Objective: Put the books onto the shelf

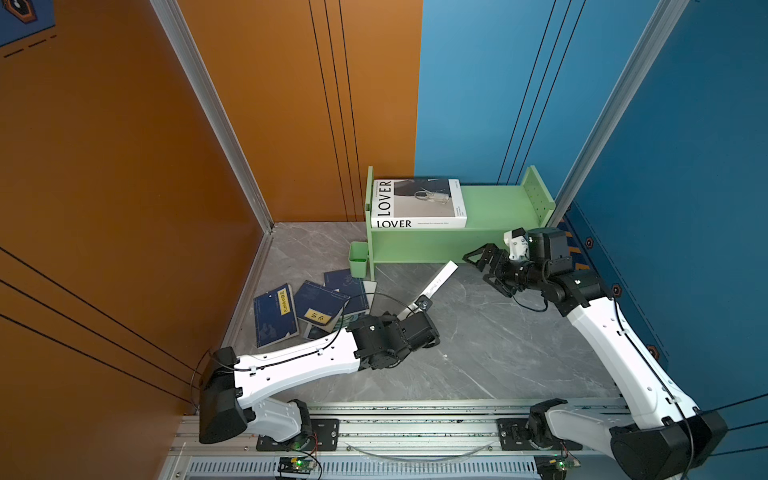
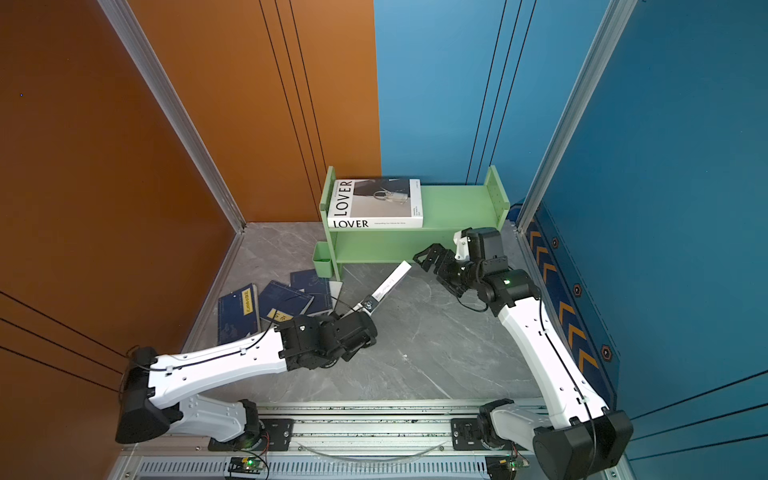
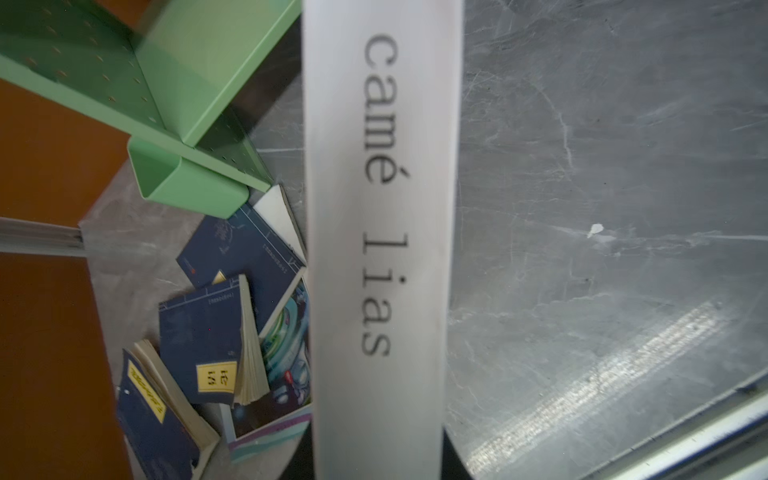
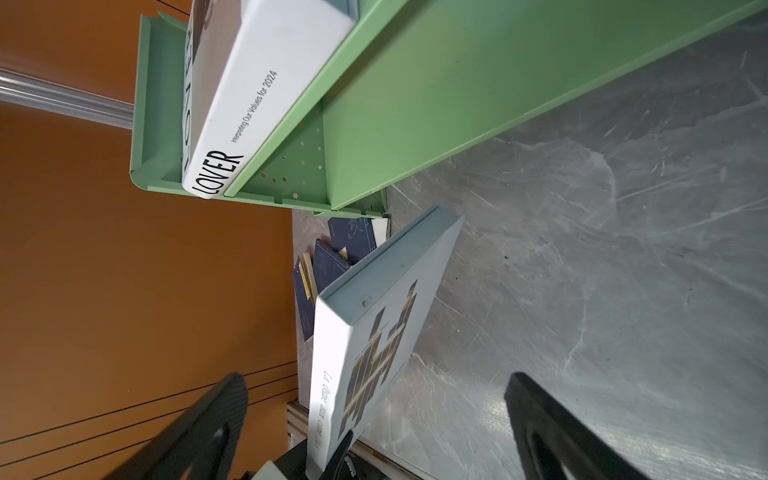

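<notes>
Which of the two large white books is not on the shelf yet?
The white camélias book, clamped on edge in the left gripper, in front of the rack. The LOVER book already lies flat on the top tier of the shelf.

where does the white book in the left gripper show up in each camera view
Both top views: the white book is a slanted edge-on strip mid-scene, running from the left gripper toward the shelf.
Left wrist: its lettered spine fills the centre.
Right wrist: lower middle, cover and spine showing.
Shared landmark: the green shelf.
</notes>
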Robot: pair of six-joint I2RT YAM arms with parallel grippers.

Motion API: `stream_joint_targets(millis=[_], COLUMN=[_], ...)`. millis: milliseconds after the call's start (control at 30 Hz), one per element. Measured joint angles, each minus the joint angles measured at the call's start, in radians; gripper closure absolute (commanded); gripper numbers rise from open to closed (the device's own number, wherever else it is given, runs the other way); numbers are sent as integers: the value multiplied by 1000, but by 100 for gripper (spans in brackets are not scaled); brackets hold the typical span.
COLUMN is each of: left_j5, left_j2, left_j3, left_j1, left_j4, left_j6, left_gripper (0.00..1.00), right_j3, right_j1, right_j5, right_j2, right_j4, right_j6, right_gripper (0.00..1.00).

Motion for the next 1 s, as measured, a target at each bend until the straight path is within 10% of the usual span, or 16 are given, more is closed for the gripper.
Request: stream_joint_targets(millis=[500, 1000], left_j5=[-358, -434], left_j2=[155, 115], left_j3=[0, -80], left_j1=[-159, -163], left_j4=[170, 297], left_j6=[266, 364], left_gripper=[96, 94], right_j3=[-85, -179], right_j1=[-1, -56], right_j5=[-55, -150], right_j2=[66, 42], right_j4=[-43, 5], right_j6=[22, 93], right_gripper=[8, 43])
